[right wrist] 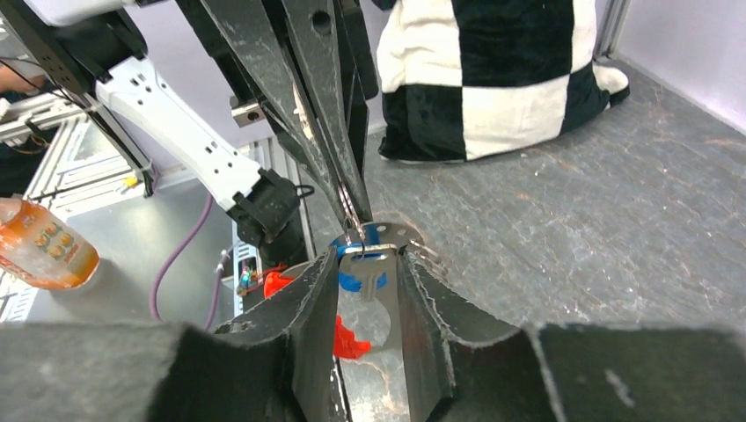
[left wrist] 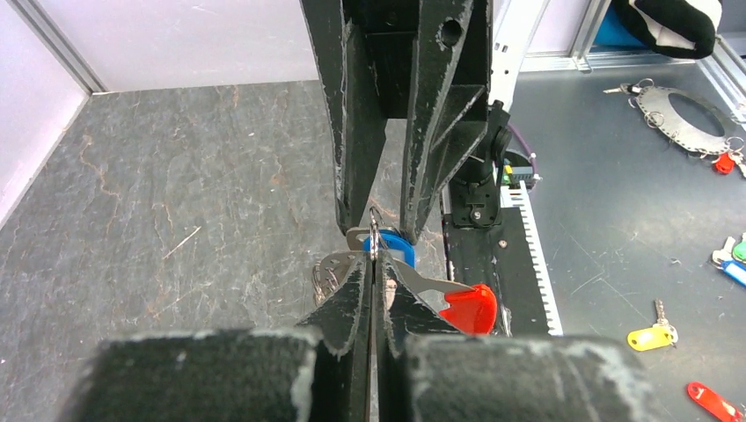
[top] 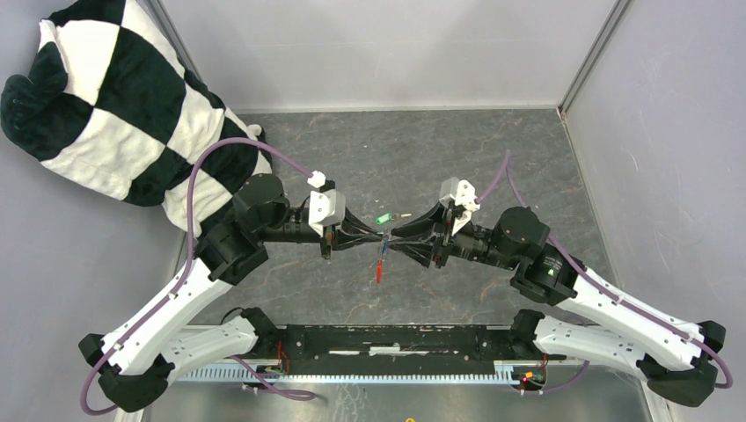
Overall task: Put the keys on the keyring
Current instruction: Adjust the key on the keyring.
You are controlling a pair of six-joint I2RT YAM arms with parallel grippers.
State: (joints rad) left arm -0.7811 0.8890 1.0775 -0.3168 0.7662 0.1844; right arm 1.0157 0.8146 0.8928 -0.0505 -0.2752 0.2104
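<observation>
A dark, stone-patterned counter [top: 352,158] is seen, with a black mounting rail [top: 387,338] fixed along its near edge and both arm bases carried on it. The counter is enclosed at its sides and far end by plain grey panel walls [top: 378,53]. A black-and-white checkered cushion [top: 114,97] is propped in the far left corner, partly against the wall.

Above the middle of the counter the two end effectors are set tip to tip. The left end effector [left wrist: 373,268] is pressed together, and the thin ring of the keyring [top: 379,268] is pinched edge-on between its fingertips. The red tag [left wrist: 471,309] is seen hanging below those tips, and a small grey chain clump [left wrist: 324,277] is seen just beside them.

The fingers of the right end effector [right wrist: 368,261] are held partly apart. The blue key [left wrist: 394,247] is framed in the gap between them, right against the pinched ring. Whether that key is gripped or only flanked cannot be told.

The green key [top: 383,218] is found lying on the counter just beyond the meeting tips, apart from both end effectors.
</observation>
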